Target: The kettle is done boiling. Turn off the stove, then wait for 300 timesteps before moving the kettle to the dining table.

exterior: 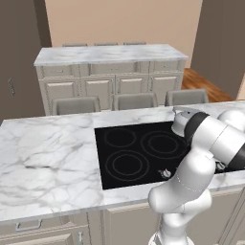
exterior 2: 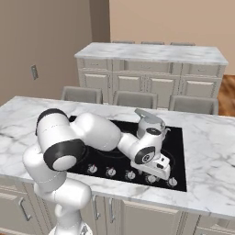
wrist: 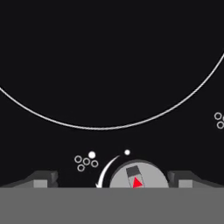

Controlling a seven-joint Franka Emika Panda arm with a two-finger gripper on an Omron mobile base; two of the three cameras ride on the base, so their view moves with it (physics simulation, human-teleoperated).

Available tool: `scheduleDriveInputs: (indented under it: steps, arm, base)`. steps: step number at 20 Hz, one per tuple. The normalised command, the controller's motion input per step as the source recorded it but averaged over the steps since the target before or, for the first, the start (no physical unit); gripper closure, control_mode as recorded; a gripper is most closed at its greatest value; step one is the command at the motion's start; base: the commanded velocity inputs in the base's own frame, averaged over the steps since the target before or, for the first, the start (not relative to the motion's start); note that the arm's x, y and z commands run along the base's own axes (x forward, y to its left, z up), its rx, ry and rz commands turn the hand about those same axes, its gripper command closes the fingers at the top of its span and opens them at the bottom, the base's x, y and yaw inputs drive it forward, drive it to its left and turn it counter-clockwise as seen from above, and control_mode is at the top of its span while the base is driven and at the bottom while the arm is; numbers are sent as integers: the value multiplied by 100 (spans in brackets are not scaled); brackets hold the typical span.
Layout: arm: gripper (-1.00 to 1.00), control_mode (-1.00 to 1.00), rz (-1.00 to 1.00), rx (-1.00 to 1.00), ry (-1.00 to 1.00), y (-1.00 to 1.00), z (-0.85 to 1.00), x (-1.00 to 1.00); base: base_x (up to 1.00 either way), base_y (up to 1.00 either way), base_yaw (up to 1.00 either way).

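Note:
The stove (exterior 2: 176, 151) is a black glass cooktop set into the marble island, with a row of silver knobs (exterior 2: 110, 172) along its near edge. On the back right burner stands the white-grey kettle (exterior 2: 151, 124), which the left base view shows partly behind my arm (exterior: 182, 120). My gripper (exterior 2: 157, 176) hangs low over the knob row, in front of the kettle. In the hand view it (wrist: 113, 180) is open, one finger (wrist: 41, 179) on each side of a silver knob (wrist: 138, 176) with a red mark, touching neither side. The dining table is out of view.
The marble island top (exterior: 48, 158) spreads wide to the left of the cooktop. Three grey chair backs (exterior: 135, 100) line its far edge. Behind them stands a marble counter with panelled cabinet drawers (exterior: 110, 72). A thin ring burner mark (wrist: 109, 127) arcs above the knob.

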Motion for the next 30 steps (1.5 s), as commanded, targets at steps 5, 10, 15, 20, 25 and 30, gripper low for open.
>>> scheduleDriveInputs:
  steps: [5,10,15,20,25,30]
  arm:
    - [-100,-100,0,0,0,-24,10,0]
    - [-100,-100,-1,0,0,-21,9,0]
    - [-100,-100,-2,0,0,0,51,0]
    - [-100,-100,-1,-1,0,0,56,1]
    - [-100,-100,0,-9,0,4,59,18]
    - [-100,-100,0,-13,0,9,53,35]
  base:
    - [0,0,0]
    - [0,0,0]
    - [0,0,0]
    - [0,0,0]
    - [0,0,0]
    - [0,0,0]
